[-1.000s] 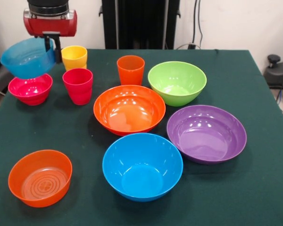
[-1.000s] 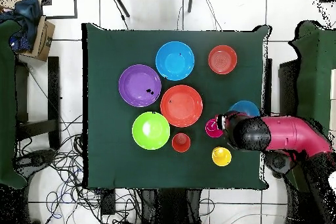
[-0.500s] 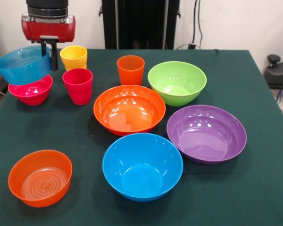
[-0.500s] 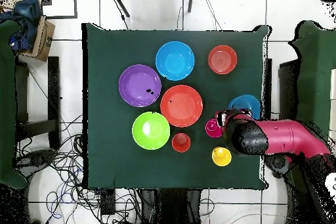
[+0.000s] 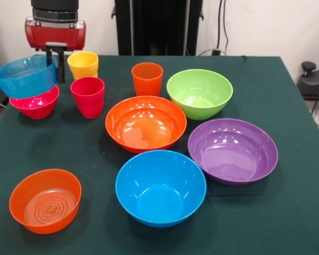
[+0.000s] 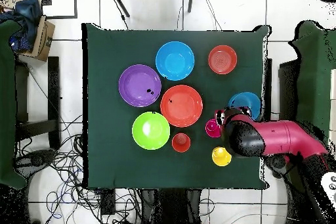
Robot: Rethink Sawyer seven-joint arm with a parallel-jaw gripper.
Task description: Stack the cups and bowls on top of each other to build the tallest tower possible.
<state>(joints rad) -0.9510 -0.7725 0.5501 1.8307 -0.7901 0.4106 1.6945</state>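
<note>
You have the gripper (image 5: 53,64) clamped on the rim of the translucent blue bowl (image 5: 24,77), holding it slightly tilted over the magenta bowl (image 5: 35,102) at the table's (image 5: 287,212) corner; whether the two bowls touch is hard to tell. The red-pink cup (image 5: 87,96) and yellow cup (image 5: 83,64) stand just beside them. The other bowls sit separate, unstacked.

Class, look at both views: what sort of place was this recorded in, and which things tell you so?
Probably a robotics lab: a cloth-covered table laid with plastic bowls, a red robot arm beside it, and loose cables across a tiled floor.
</note>
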